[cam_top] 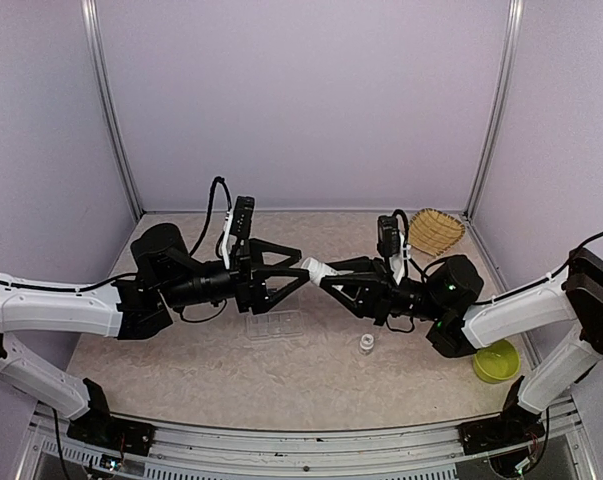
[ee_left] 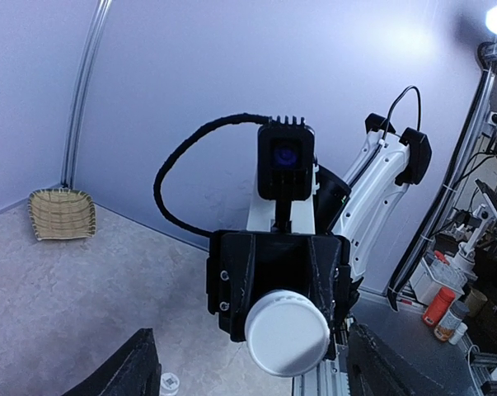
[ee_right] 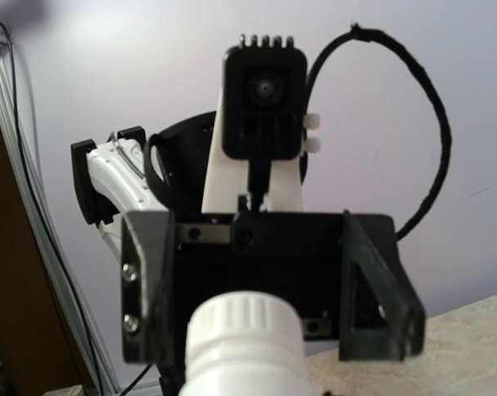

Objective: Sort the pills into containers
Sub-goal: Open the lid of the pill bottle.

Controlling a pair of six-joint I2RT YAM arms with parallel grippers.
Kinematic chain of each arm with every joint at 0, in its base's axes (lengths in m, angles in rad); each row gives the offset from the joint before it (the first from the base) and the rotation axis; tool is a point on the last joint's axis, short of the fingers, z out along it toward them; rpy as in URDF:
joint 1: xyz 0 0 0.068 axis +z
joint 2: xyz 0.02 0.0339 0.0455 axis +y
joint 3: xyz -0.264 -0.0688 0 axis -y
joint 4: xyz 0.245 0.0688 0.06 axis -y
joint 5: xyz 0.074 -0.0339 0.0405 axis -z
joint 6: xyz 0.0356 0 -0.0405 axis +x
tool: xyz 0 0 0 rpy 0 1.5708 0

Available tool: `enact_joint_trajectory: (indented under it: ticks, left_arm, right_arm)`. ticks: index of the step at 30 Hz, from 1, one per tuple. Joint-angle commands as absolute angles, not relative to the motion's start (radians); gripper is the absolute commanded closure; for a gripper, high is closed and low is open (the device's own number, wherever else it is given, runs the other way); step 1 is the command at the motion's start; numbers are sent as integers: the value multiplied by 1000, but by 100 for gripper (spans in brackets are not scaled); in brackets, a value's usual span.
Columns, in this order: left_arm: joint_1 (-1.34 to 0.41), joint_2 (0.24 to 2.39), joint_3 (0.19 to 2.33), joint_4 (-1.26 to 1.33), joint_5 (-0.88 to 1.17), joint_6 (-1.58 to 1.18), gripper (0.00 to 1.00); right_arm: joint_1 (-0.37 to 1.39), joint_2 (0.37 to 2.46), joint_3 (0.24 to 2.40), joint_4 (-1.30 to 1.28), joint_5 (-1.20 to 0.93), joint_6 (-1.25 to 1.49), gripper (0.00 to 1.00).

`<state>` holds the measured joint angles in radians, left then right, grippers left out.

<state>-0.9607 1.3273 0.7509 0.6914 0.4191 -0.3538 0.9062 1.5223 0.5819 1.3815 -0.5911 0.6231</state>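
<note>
Two bottles (cam_top: 316, 270), one container (cam_top: 274, 325), one basket (cam_top: 436, 230)

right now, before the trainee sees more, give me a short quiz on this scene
1. True or false: the left end effector is shut on the white bottle.
2. What holds the bottle off the table? A) the right end effector B) the left end effector C) neither
3. Name the clear flat thing lying on the table.
Key: 1 false, its jaws stand open; 2 A; 3 the compartment box.
</note>
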Motion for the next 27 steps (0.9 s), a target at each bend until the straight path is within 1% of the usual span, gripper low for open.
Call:
enact_joint_trajectory:
  ticks: [1,7,10,16,17,20,27]
  left_arm:
    - [-950,1301,737,747,421,-362,26]
    - [-950,1334,756,746,454,-362,30]
    - [-950,1342,763,747,466,-362,35]
    - [-949,1347,771,745,478,-362,36]
    - [-949,1349,772,746,479,-362,37]
    - [-950,1350,776,750,485,-362,45]
    - [-950,1354,773,768,490,-392,48]
  right_arm:
    - [893,1534,568,1428,-601,634,86]
    - [892,1535,572,1421,-603,635,86]
    - [893,1535,573,1418,-604,635,86]
    - [893,1538,581,1406,-608,635,86]
    - [892,1538,581,1404,-608,636,86]
    - [892,1541,582,1400,-608,635,86]
    - [893,1547,588,1388,-612,637,86]
